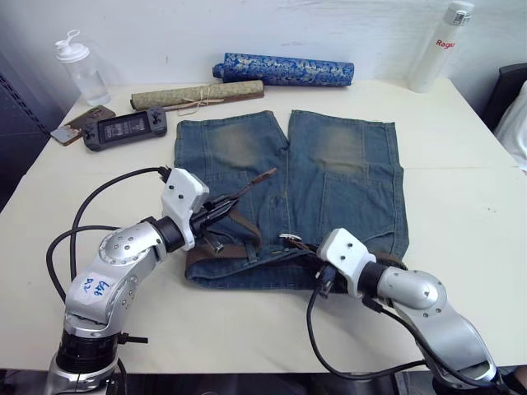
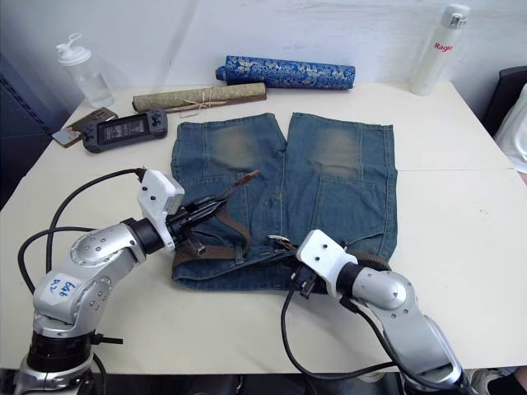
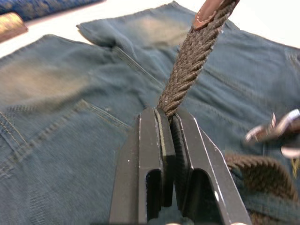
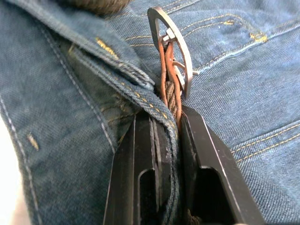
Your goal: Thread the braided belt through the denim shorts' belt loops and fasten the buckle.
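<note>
The shorts (image 1: pixel 288 197) lie flat on the table (image 1: pixel 461 206), waistband toward the robot, legs pointing away. The belt (image 1: pixel 239 239) runs along the waistband, partly under the loops (image 1: pixel 250 257).

The left gripper (image 1: pixel 216 212) hovers over the left half of the shorts, its fingers (image 3: pixel 159 154) clamped on the belt just behind the leather tip. From the grip the free end rises slanting up and away over the left leg, clear of the denim.

The right gripper (image 1: pixel 317 262) sits at the middle of the waistband. Its fingers (image 4: pixel 197 154) are closed on the belt strap together with a fold of waistband denim, right behind the buckle (image 4: pixel 176 51), which stands on edge just past the fingertips.
</note>
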Motion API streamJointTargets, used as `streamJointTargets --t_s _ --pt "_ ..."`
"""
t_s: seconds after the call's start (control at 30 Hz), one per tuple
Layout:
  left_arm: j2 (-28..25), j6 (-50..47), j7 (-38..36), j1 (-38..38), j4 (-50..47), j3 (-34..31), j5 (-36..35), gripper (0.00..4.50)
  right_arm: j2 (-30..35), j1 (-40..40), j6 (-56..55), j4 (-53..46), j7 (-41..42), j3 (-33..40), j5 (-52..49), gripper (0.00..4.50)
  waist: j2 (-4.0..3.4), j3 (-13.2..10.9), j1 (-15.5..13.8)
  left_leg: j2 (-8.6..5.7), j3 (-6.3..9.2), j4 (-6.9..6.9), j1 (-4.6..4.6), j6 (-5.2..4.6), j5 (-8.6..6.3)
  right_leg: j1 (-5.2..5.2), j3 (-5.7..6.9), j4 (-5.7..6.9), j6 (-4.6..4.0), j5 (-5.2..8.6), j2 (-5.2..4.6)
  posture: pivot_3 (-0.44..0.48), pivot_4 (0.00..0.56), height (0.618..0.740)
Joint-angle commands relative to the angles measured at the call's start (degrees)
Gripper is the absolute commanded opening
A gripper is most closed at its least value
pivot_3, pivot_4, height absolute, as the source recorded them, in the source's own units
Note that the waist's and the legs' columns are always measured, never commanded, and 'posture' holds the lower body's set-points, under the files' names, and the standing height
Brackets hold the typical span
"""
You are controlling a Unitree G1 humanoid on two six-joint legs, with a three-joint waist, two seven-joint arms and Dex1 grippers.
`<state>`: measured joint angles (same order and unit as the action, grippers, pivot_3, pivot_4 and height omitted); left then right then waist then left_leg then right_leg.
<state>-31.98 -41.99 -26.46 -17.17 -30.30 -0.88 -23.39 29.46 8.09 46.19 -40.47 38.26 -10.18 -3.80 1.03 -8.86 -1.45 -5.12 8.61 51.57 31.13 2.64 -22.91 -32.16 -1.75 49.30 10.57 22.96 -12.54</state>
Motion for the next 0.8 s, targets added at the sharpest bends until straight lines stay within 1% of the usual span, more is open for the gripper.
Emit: streamJointTargets --t_s 0.03,0.17,0.23,0.3,0.37,0.53,0.57,0.63,0.7,0.8 --pt "-4.01 -0.14 -3.02 1.73 -1.50 4.17 2.75 0.00 -1.73 3.68 7.28 -3.28 -2.03 4.01 -3.75 0.02 -0.01 -0.01 0.09 0.00 0.00 -0.03 -0.02 0.00 0.00 0.00 0.00 0.00 0.00 0.00 0.00 0.000 0.150 0.637" --pt "-6.58 -1.15 -6.44 4.46 -3.43 6.10 1.35 0.00 -3.97 7.07 14.62 -4.00 -5.24 5.87 -6.12 0.02 -0.01 -0.01 0.03 0.00 0.10 -0.20 0.00 0.02 0.03 -0.09 -0.04 -0.04 0.00 0.00 -0.02 0.000 0.150 0.637" --pt "-7.07 -1.03 -7.69 5.91 -3.93 5.47 0.45 0.00 -5.66 8.63 18.18 -4.26 -7.10 6.67 -7.15 0.02 -0.02 -0.01 0.01 0.00 0.17 -0.29 -0.01 0.06 0.08 -0.12 -0.06 -0.07 0.01 -0.01 -0.03 0.000 0.150 0.637" --pt "-8.28 -1.23 -9.13 6.80 -4.15 5.69 0.26 0.00 -6.37 9.81 20.39 -4.64 -8.31 6.68 -7.84 0.02 -0.02 -0.01 0.03 0.01 0.19 -0.34 -0.02 0.11 0.14 -0.12 -0.04 -0.09 0.00 -0.01 -0.02 0.000 0.150 0.637" --pt "-8.33 -2.10 -8.92 6.40 -3.51 6.39 0.77 0.00 -6.61 10.71 21.19 -5.11 -9.28 6.15 -8.31 0.02 -0.02 -0.01 0.04 0.00 0.20 -0.37 -0.02 0.13 0.17 -0.13 -0.05 -0.09 -0.02 0.00 -0.02 0.000 0.150 0.637" --pt "-5.34 -5.48 -6.96 3.47 -2.09 8.05 0.68 0.00 -6.07 11.58 21.46 -6.78 -10.59 4.33 -9.65 0.02 -0.02 -0.01 0.02 -0.01 0.18 -0.39 -0.03 0.11 0.18 -0.13 -0.05 -0.11 0.04 -0.03 -0.03 0.000 0.150 0.637" --pt "-4.62 -6.80 -6.40 3.06 -1.84 7.76 0.26 0.00 -6.12 11.61 21.65 -6.99 -10.90 4.26 -9.86 0.02 -0.02 -0.01 0.04 -0.02 0.19 -0.39 -0.03 0.11 0.19 -0.12 -0.05 -0.11 0.13 -0.08 -0.03 0.000 0.150 0.637" --pt "-3.31 -9.32 -5.60 2.36 -1.42 7.13 -0.49 0.00 -5.89 11.70 21.85 -7.30 -11.52 4.05 -10.08 0.02 -0.02 -0.01 0.05 -0.03 0.20 -0.44 -0.04 0.09 0.20 -0.11 -0.05 -0.16 0.73 -0.39 -0.03 0.000 0.150 0.637" --pt "-2.25 -11.97 -4.91 1.79 -1.17 6.52 -1.35 0.00 -5.43 11.84 21.67 -7.51 -12.00 3.63 -9.95 0.02 -0.02 -0.01 0.06 -0.03 0.21 -0.45 -0.04 0.09 0.21 -0.11 -0.04 -0.19 0.79 -0.43 -0.02 0.000 0.150 0.637" --pt "1.59 -19.46 -1.53 -0.07 -0.21 3.57 -4.28 0.00 -4.32 11.95 20.96 -7.90 -12.98 2.57 -9.29 0.02 -0.02 0.00 0.00 -0.03 0.22 -0.46 -0.06 0.10 0.23 -0.09 -0.05 -0.22 0.78 -0.43 -0.03 0.000 0.150 0.637"
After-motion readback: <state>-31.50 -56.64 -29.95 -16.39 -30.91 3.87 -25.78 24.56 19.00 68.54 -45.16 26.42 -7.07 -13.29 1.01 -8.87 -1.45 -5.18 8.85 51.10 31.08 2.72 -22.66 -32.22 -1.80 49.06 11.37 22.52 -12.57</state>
